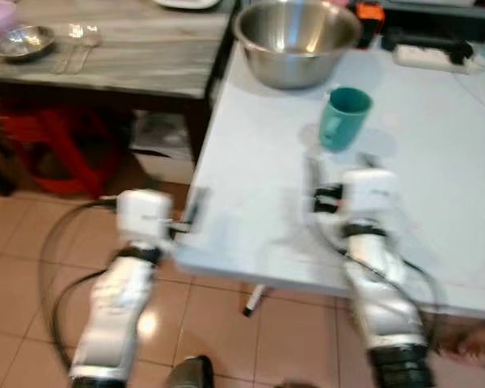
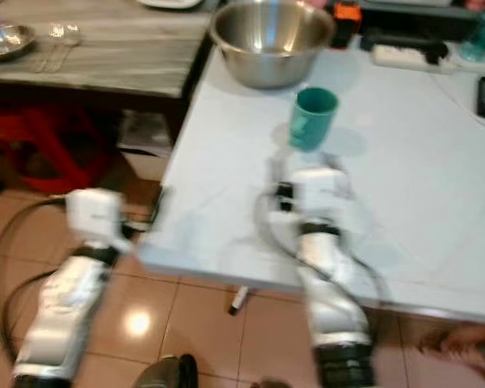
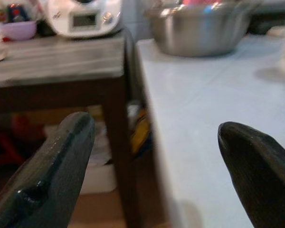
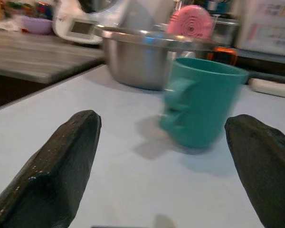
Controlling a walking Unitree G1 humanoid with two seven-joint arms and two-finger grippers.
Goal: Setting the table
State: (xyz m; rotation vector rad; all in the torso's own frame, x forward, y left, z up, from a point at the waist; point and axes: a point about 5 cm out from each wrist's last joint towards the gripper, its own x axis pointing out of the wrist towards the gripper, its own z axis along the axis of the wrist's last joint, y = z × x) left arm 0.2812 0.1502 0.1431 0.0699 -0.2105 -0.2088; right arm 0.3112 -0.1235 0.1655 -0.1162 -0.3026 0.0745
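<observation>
**Reader:** What is sitting where?

**Describer:** A pale worktop (image 1: 436, 234) is filling the right half of the frame. A teal mug (image 1: 343, 118) is standing upright on it, right of centre in the upper part, its handle pointing toward the frame's left. A large steel bowl (image 1: 297, 39) is sitting just behind it at the top. At upper left, a wooden side table (image 1: 137, 56) is carrying a small metal dish (image 1: 23, 40) and some cutlery (image 1: 79, 42).

**Reader:** And the two hands?

**Describer:** The right hand (image 4: 168, 183) is hovering low over the worktop, near the mug, fingers spread wide and empty, the mug standing between them further ahead. The left hand (image 3: 156, 175) is also gaping wide with nothing in it, hanging at the worktop's near left corner in the lower left of the frame.

**Reader:** How should the pickup go?

**Describer:** Judging by the layout, the mug looks like the target. The right hand would do well sliding straight forward until the fingers are bracketing the mug's body, closing across the smooth wall rather than the handle, and stopping short of the bowl. The views are blurred, so finer spacing is hard to judge.
</observation>
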